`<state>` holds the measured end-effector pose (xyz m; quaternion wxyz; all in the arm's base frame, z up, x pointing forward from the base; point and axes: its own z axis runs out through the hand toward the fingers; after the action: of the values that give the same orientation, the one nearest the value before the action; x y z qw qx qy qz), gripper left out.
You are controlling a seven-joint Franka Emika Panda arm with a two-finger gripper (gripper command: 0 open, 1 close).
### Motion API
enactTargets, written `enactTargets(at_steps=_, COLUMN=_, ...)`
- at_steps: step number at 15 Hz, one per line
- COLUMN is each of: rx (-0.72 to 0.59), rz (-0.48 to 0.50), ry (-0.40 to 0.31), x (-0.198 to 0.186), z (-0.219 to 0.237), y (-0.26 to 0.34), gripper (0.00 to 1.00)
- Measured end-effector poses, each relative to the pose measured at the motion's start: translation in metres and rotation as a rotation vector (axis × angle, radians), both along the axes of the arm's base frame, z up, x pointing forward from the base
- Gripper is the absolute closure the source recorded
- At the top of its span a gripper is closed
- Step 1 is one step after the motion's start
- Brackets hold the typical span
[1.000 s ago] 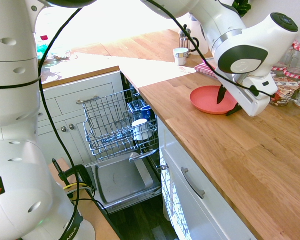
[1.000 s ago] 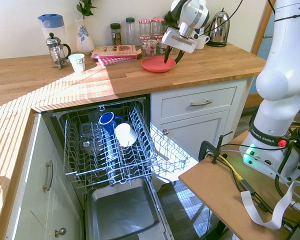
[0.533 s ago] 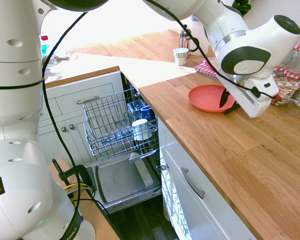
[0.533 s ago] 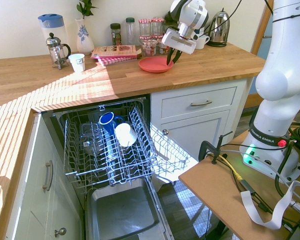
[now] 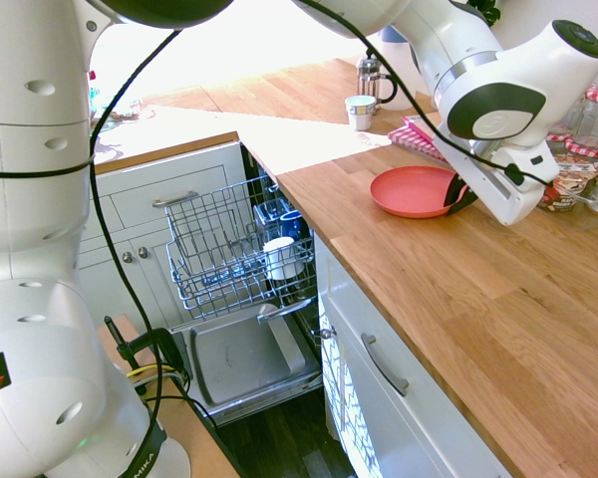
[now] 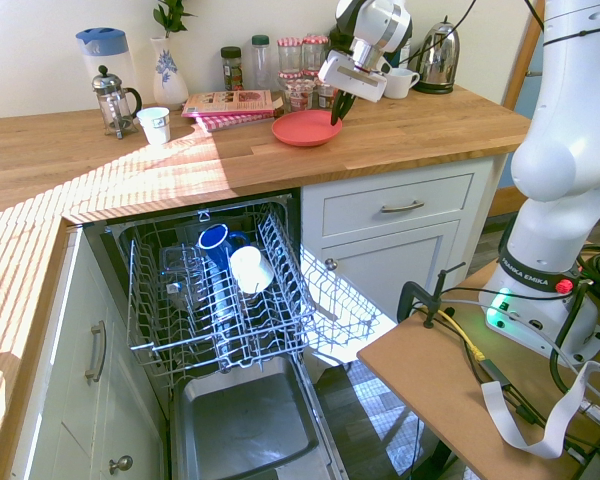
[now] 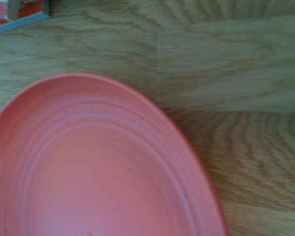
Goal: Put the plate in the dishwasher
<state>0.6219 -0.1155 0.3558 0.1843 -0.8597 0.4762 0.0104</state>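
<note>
A home kitchen. Long oak worktop [image 6: 180, 165] across the upper half of the second exterior view, white panelled cupboards and drawers [image 6: 400, 210] beneath. Open dishwasher [image 6: 230, 420] at lower centre, wire rack [image 6: 215, 290] pulled out with a blue mug [image 6: 215, 240] and white cup [image 6: 250, 268] inside. Along the back wall: cafetière [image 6: 113, 100], water jug [image 6: 102, 50], storage jars [image 6: 290, 55], steel kettle [image 6: 440, 45], vase with a plant [image 6: 170, 60].

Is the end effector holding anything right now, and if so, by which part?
Yes, apparently: the end effector is shut on the plate, gripping its rim on the side toward the jars. The plate looks slightly tilted off the counter.
</note>
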Motion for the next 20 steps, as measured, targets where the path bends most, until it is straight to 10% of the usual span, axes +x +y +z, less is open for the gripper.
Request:
enactTargets(at_steps=10, rx=-0.583, rz=0.393, ry=-0.13, x=-0.09, z=0.16, y=0.452, gripper=1.0)
enactTargets(at_steps=15, rx=-0.894, rz=0.622, ry=-0.217, x=-0.186, z=0.015, y=0.646, gripper=1.0)
enactTargets(at_steps=20, rx=-1.201, rz=0.795, ry=-0.253, x=-0.229, z=-0.088, y=0.698, gripper=1.0)
